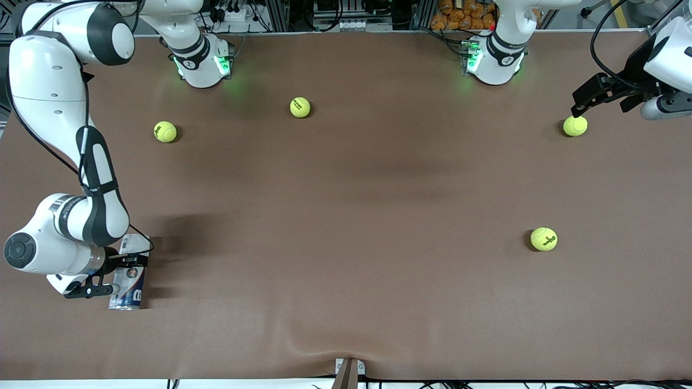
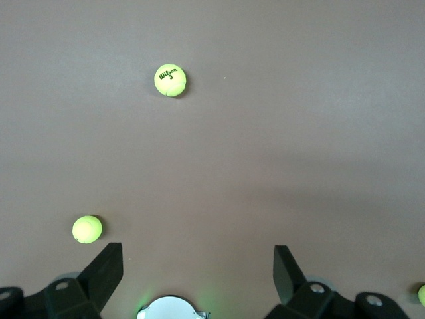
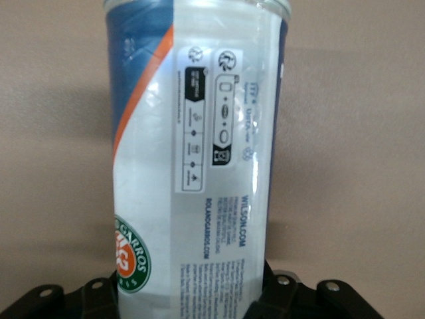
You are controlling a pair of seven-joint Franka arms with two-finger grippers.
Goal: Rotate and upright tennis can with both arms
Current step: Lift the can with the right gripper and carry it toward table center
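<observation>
Four tennis balls [image 1: 300, 107] dot the desk [image 1: 346, 227] — none beside the tennis can [image 1: 127, 283]. Right hand [image 1: 111, 276] grips it; left hand [image 1: 586, 102] waits released over the left arm's end. The right wrist view shows the can's label — white, blue, orange.

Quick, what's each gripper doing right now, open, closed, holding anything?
Right gripper: closed on the tennis can, at the right arm's end of the table.
Left gripper: open, holding nothing, above a tennis ball.

High front camera overlooks table [image 1: 346, 216]; wrist cameras look down close.
</observation>
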